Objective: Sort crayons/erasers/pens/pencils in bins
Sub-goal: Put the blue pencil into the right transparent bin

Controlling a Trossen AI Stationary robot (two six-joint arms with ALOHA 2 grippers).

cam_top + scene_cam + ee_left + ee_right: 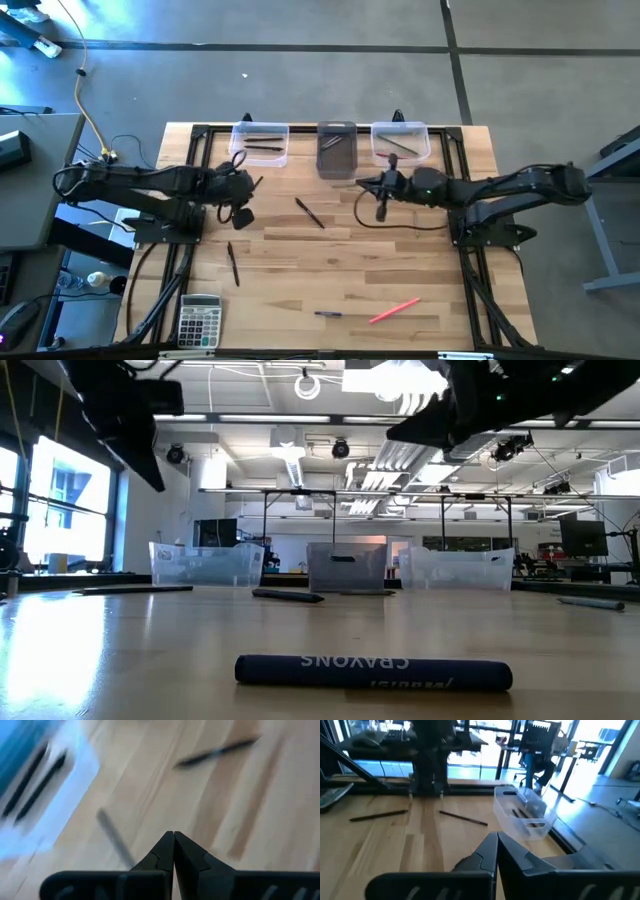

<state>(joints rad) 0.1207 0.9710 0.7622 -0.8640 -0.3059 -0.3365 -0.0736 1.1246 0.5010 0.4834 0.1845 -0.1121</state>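
Observation:
Three bins stand along the far edge: a clear one point(260, 143) holding black sticks, a dark grey one point(337, 150), and a clear one point(400, 140) with two sticks. Loose sticks lie flat on the table: a black pen point(309, 213), a dark one point(232, 263), a short dark one point(328, 313), a pink one point(394, 311) and a blue crayon point(373, 672). My left gripper point(173, 837) hovers shut and bare in front of the left bin. My right gripper point(496, 836) hovers shut and bare in front of the dark bin.
A grey calculator point(199, 320) lies at the near left corner. Black frame rails run along the table's left and right sides by the arm bases. Bare wood shows between the bins and the loose sticks in the table's middle.

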